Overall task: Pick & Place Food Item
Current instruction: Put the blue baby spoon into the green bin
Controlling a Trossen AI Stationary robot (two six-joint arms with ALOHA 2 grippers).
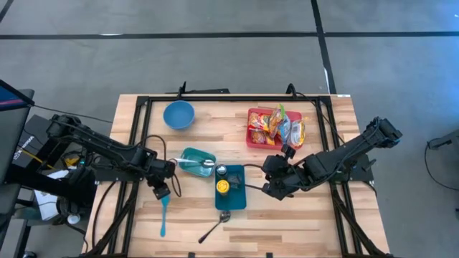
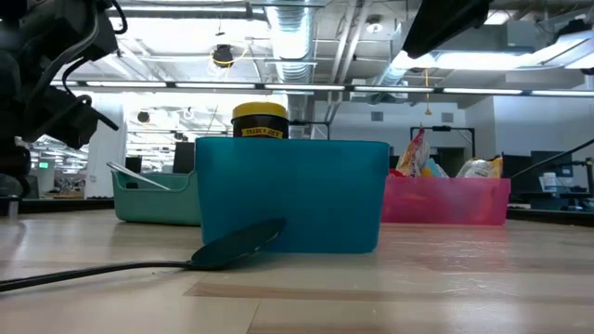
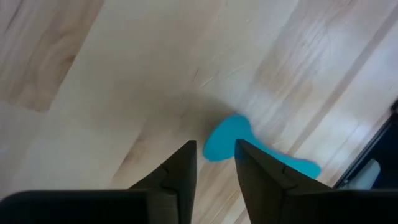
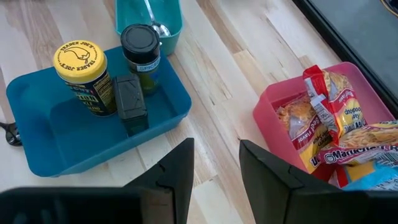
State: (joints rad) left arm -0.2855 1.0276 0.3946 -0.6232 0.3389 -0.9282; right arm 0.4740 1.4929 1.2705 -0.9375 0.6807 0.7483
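Snack packets (image 1: 280,129), about four, sit in one pink bin (image 1: 252,133); one blue bin (image 4: 43,140) holds two jars. Left gripper (image 3: 214,163) hangs parted over one blue spatula (image 3: 230,138), grasping nothing. Right gripper (image 4: 216,163) waits parted and unloaded between the bins.

Two arms, matte black, jointed segments w/ black cabling; fingers (image 3: 180,171) flat, dark, tapered, 2 per arm.

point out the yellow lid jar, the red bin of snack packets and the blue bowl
yellow lid jar (image 4: 79,57), right wrist view, on its lid
red bin (image 4: 268,109), right wrist view, on its near rim
blue bowl (image 1: 178,115), high view, on its inside
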